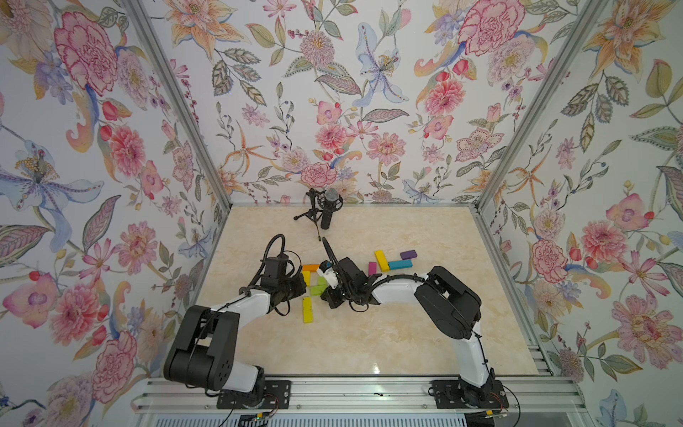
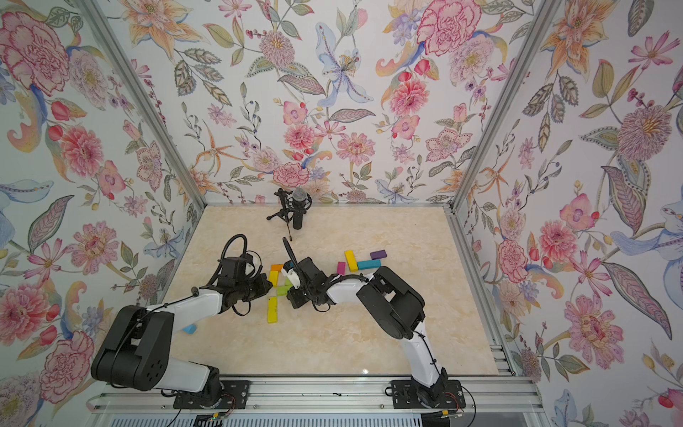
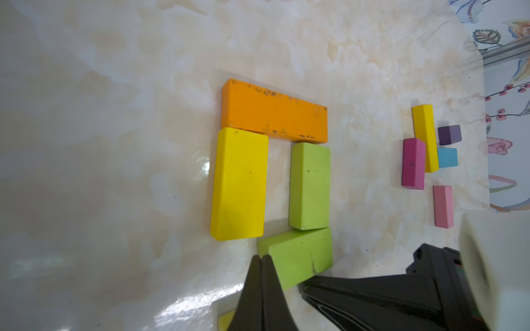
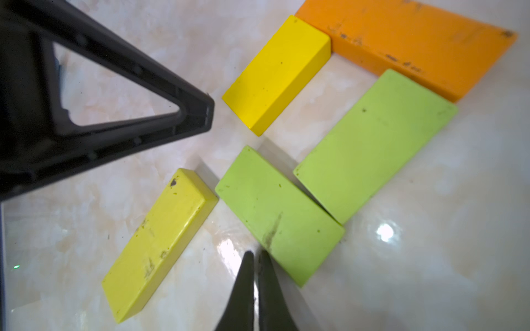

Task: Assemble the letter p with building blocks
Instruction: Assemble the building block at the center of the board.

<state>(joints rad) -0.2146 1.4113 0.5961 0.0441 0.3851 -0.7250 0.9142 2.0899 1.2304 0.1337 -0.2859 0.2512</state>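
Building blocks (image 3: 239,183), pink block (image 3: 443,206) in left wrist view only

Top views kinda useless for P loop: both wrists sit right over it. Orange block (image 1: 310,267) only half showing, lime green blocks (image 1: 316,290) mostly under right arm. Light blue block (image 2: 189,328) just peeking from under left arm, rest covered. Left wrist view: left pincer (image 3: 261,258) covers corner of one lime piece, long yellow block (image 3: 226,319) chopped by picture edge. Blurry white blob (image 3: 502,243) at edge, no idea what. Right wrist view: orange block runs off edge, right pincer (image 4: 256,253) only tips in shot.
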